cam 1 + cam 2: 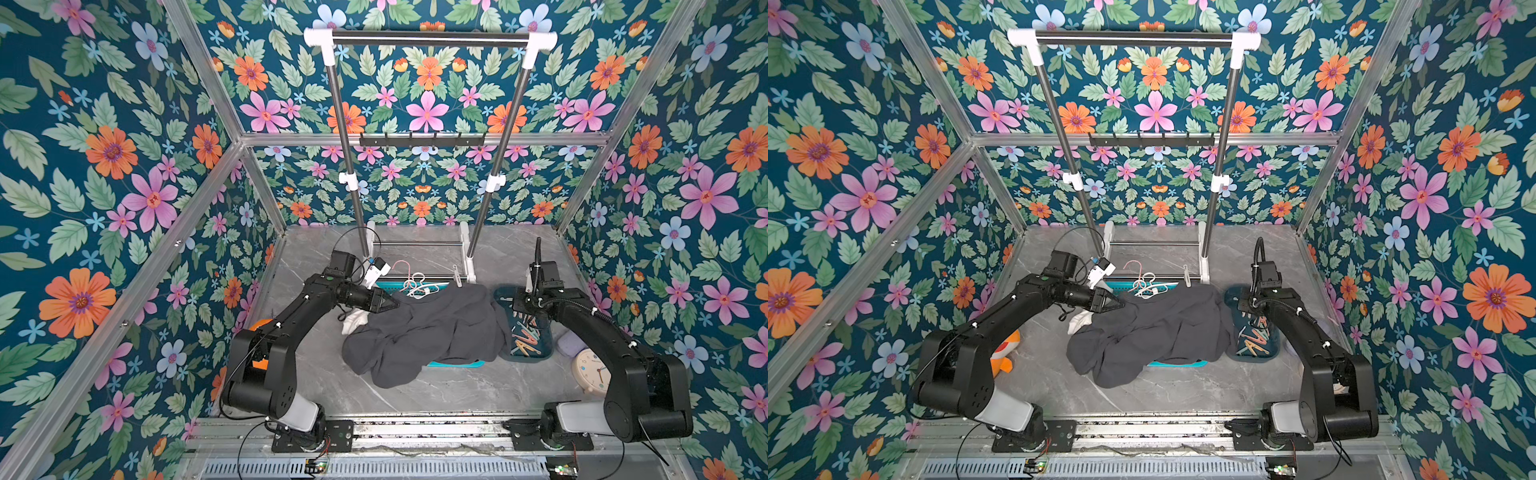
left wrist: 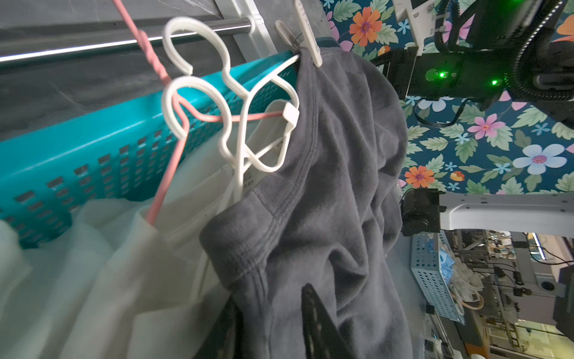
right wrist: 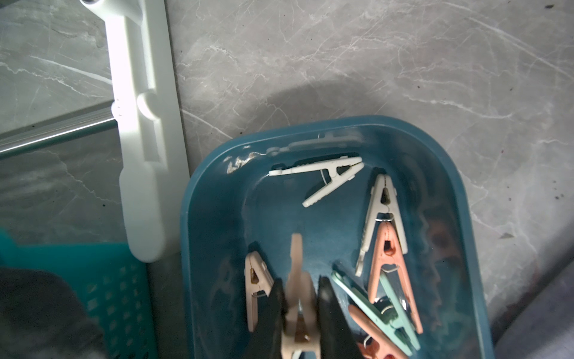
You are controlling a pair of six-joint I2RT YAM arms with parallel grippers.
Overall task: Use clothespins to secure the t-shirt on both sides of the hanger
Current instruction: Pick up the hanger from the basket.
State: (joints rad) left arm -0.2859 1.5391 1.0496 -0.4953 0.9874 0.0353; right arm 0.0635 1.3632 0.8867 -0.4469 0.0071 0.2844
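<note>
A: right gripper (image 3: 300, 284)?
B: clamped on a tan pin (image 3: 296, 258) at the tray (image 3: 186, 217), right of centre in both top views. The other pins (image 3: 329, 175) lie in that tray.
A: left gripper (image 1: 392, 306)?
B: at the shirt (image 1: 428, 332), mid-frame. Its jaws straddle cloth; can't tell if they pinch. One white pin (image 2: 307, 40) clips the shirt to the hanger (image 2: 236, 93).

Walls papered in dark teal with orange, pink and blue flowers (image 1: 112, 153) enclosed the cell, edged by bare aluminium frame bars (image 1: 291, 139). The floor was a grey marble-veined slab (image 1: 457, 395). A steel-tube garment rack with white plastic joints (image 1: 430, 38) stood at the back under even light.
</note>
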